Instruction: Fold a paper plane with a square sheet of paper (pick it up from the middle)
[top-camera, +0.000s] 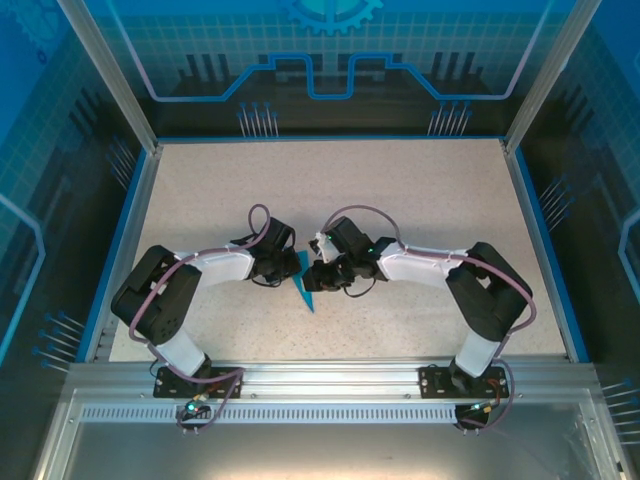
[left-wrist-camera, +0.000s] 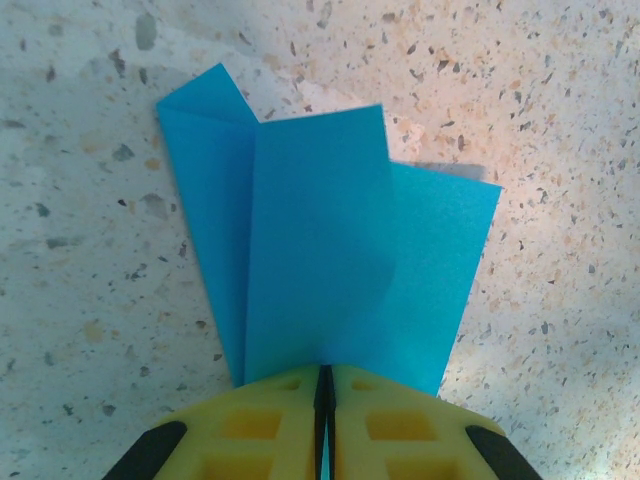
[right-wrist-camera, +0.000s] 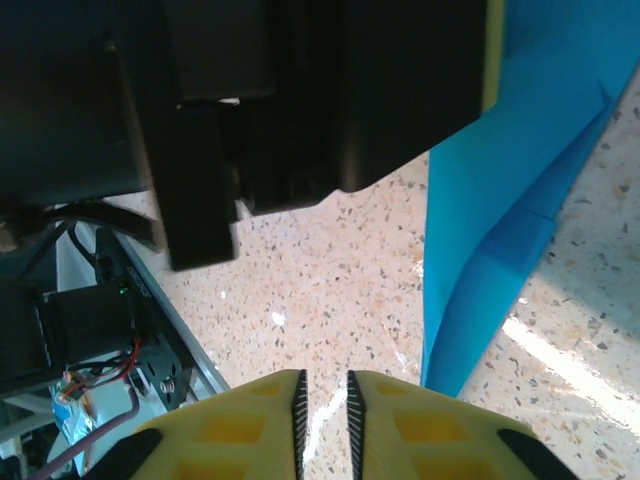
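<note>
Closest to us, our left gripper (left-wrist-camera: 323, 378) has its yellow fingers pressed together on the folded edge of the paper plane (left-wrist-camera: 320, 260), whose layers fan away from the grip. From above, we see the paper plane (top-camera: 304, 285) near the middle of the table (top-camera: 420, 190). Its long axis runs from far edge to near edge, with the sharp tip toward the near edge. Our right gripper (right-wrist-camera: 326, 385) sits just beside it, jaws narrowly apart with nothing between them. Bare table stretches toward the far edge and both side edges.
</note>
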